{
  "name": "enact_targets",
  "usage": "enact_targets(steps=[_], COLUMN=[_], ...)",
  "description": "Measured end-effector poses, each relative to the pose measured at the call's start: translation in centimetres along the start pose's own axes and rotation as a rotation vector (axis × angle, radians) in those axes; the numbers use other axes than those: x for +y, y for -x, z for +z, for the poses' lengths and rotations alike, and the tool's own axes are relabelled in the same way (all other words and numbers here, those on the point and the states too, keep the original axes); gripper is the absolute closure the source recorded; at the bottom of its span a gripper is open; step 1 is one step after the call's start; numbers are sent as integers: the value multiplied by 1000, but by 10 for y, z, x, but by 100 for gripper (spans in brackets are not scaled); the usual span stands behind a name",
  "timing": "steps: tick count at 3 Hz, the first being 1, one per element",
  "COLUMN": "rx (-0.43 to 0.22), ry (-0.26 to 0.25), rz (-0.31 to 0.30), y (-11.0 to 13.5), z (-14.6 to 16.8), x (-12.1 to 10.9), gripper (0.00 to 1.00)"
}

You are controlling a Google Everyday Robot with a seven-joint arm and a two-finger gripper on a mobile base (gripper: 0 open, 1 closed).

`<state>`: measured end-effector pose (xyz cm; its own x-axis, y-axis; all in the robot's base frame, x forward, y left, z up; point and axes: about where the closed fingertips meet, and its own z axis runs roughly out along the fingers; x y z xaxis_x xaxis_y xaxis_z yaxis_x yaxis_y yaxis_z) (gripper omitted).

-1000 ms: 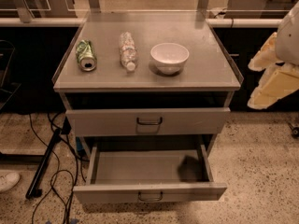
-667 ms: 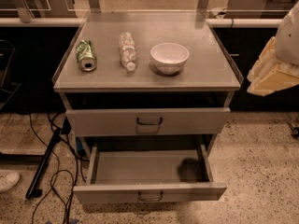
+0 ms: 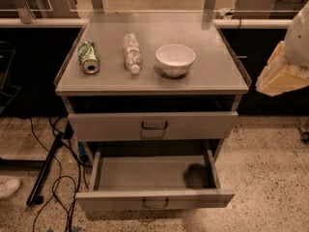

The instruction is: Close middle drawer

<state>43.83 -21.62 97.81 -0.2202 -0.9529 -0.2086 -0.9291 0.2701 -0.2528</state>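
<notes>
The middle drawer (image 3: 155,198) is pulled far out of the grey cabinet. Its plain front has a small loop handle (image 3: 155,204), and its rectangular tray (image 3: 145,173) is empty. Above it, another drawer front (image 3: 153,125) with a loop handle sits slightly out, with a dark gap under the cabinet top. My gripper (image 3: 282,79) shows as a cream and white shape at the right edge, level with the cabinet top. It is to the right of the cabinet, well above the open drawer, and touches nothing.
On the cabinet top (image 3: 212,71) lie a green can (image 3: 89,57) and a plastic bottle (image 3: 132,52), and a white bowl (image 3: 175,59) stands beside them. Black cables and a stand leg (image 3: 48,168) lie on the speckled floor at the left. A shoe (image 3: 8,187) shows at the far left.
The cream part of my arm at the right edge has closed. The drawers and the things on top have not moved.
</notes>
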Motion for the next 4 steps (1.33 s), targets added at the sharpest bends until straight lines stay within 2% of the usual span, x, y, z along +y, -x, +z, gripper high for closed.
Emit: enact_targets(steps=[1, 4], rx=[-1, 46], ry=[36, 186], rz=[2, 71], y=[-5, -52], z=[17, 140], x=[12, 79], gripper=[100, 100])
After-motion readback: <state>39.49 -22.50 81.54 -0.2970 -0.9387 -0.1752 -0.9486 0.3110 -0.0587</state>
